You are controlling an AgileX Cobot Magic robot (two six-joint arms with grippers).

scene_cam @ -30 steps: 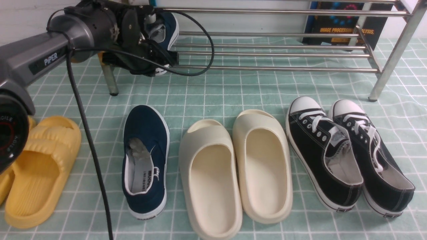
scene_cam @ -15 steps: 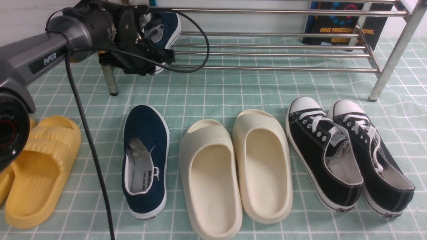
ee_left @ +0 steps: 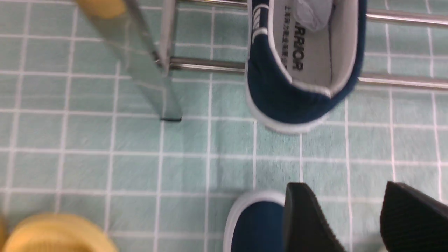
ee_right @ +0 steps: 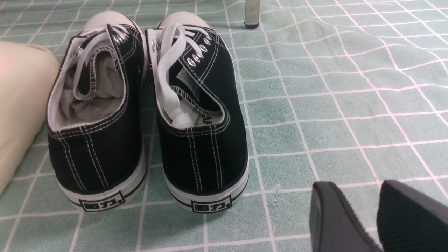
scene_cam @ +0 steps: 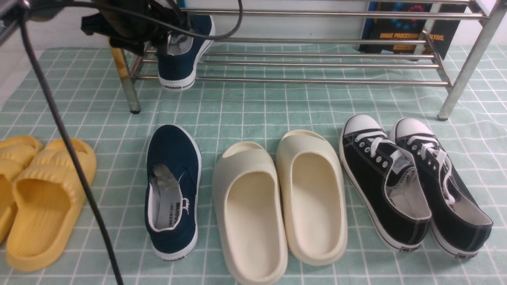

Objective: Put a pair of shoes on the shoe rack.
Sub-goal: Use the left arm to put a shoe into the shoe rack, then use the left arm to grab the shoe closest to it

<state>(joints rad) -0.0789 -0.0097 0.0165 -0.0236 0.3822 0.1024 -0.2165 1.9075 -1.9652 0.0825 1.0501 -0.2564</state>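
Note:
One navy slip-on shoe (scene_cam: pixel 176 59) lies on the lower bars of the steel shoe rack (scene_cam: pixel 317 81), near its left leg. Its heel (ee_left: pixel 301 94) hangs over the front bar. The other navy shoe (scene_cam: pixel 172 190) stands on the cloth in front, toe towards the rack. My left gripper (ee_left: pixel 343 185) hovers open high up near the shoe on the rack, apart from it, with nothing between its fingers. The left arm (scene_cam: pixel 126 19) is raised at the rack's top left. My right gripper (ee_right: pixel 357 185) is open and empty, low over the cloth right of the black sneakers.
Yellow slides (scene_cam: pixel 43 198) sit at the left, cream slides (scene_cam: pixel 277 202) in the middle, black lace-up sneakers (scene_cam: pixel 412 182) at the right. The left arm's cable (scene_cam: pixel 67 146) hangs across the front left. A book (scene_cam: pixel 412 27) leans behind the rack.
My left gripper has opened and let go of the navy shoe, which now rests on the rack's lower bars. The left arm has lifted up and away.

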